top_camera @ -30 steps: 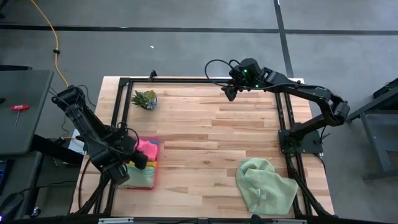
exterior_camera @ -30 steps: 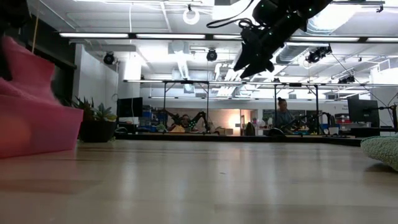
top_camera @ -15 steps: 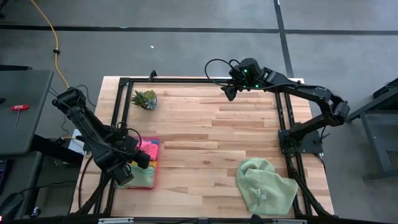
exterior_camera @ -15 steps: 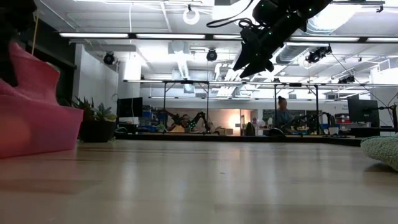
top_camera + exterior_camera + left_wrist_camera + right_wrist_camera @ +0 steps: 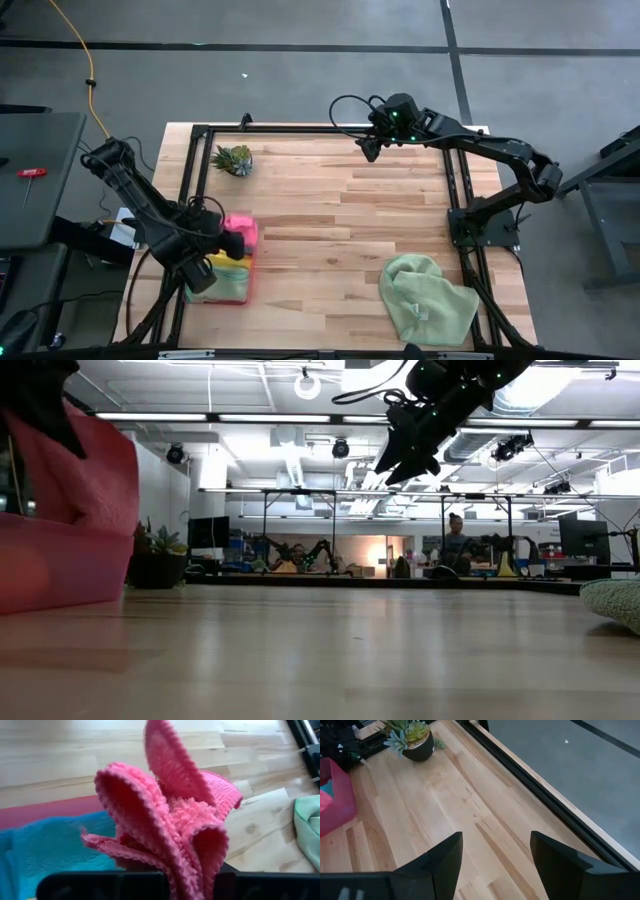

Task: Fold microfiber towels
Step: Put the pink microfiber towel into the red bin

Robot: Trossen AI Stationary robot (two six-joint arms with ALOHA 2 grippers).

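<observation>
A hot pink microfiber towel [image 5: 170, 805] is bunched in my left gripper [image 5: 190, 876], which is shut on it above the pink tray [image 5: 248, 285] at the table's near left. In the tray lie a teal towel [image 5: 50, 847] and a yellow one [image 5: 222, 262]. A pale green towel [image 5: 425, 298] lies crumpled on the table at the near right. My right gripper [image 5: 370, 150] hangs open high over the far edge, holding nothing. In the low view the pink towel [image 5: 90, 470] stands up above the tray wall [image 5: 60, 570]. My left gripper pinches a bunch of the pink towel's folds [image 5: 175, 855] between its two fingers, several layers together. The fingers slant down from the table's left side. The cloth hangs slack in loops, and its lower part reaches down to the tray; whether it rests there I cannot tell.
A small spiky plant in a dark pot [image 5: 233, 159] stands at the far left, also in the right wrist view [image 5: 412, 737]. A black metal frame [image 5: 300, 129] runs along the table's edges. Bare wood lies between the tray and the pale green towel.
My left gripper has risen and shifted a little toward the far edge, rolling its wrist, still shut. The pink towel has been drawn up out of the tray with it and now stands higher above the tray wall.
</observation>
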